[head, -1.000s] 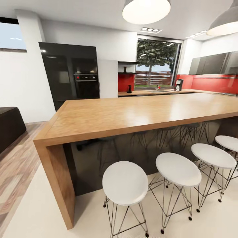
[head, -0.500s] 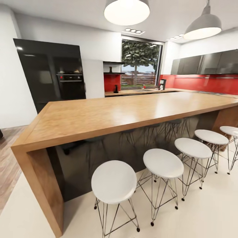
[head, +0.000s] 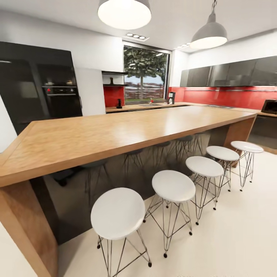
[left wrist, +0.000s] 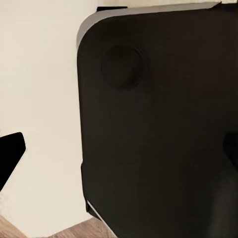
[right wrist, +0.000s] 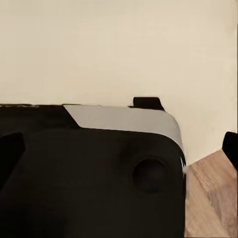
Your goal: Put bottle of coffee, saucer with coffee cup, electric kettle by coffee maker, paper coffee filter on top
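Note:
Far across the room, the kitchen countertop runs under the window and along the red backsplash. The coffee maker stands on it by the window's right side. A small dark kettle-like shape sits at the counter's left end, too far away to name with certainty. Above it the kitchen shelf carries a small dark item that is also too distant to identify. My left gripper and right gripper both hang open over my dark base and the pale floor, holding nothing.
A long brown wooden island bar lies between me and the counter. Several white wire-legged stools line its near side. A black oven wall stands at the left, and pale floor opens to the right past the last stool.
The whole head view has swung to the right, so the island, oven and window slid left in the picture. More stools and the right-hand counter came into view.

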Tool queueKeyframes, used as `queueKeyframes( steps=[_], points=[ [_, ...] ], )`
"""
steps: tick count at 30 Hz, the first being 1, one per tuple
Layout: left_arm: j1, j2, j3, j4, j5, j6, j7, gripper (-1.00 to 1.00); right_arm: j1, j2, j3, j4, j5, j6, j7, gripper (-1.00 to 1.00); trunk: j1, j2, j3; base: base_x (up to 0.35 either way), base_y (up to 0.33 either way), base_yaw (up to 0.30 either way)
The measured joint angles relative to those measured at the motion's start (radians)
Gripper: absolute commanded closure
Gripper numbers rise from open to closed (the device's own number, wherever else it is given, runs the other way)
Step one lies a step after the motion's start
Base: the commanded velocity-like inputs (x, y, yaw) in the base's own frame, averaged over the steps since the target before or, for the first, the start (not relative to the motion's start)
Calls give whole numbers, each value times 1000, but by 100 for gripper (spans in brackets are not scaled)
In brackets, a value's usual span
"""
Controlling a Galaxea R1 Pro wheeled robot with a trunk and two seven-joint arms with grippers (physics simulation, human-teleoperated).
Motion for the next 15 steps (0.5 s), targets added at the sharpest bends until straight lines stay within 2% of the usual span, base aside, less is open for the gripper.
queueKeyframes(
  steps=[5,8,15],
  points=[
    [-9,0,0,-55,0,6,2,-100,0,-3,0,-193,-1,6,5,-100,-11,21,9,0,0,-286],
    [-39,4,2,-137,0,12,3,-100,0,-3,1,-350,-3,5,9,-100,-23,42,17,0,0,-285],
    [-145,6,12,-173,5,9,-4,-100,0,0,4,-485,-5,2,11,-100,-50,91,34,0,0,-283]
  ],
)
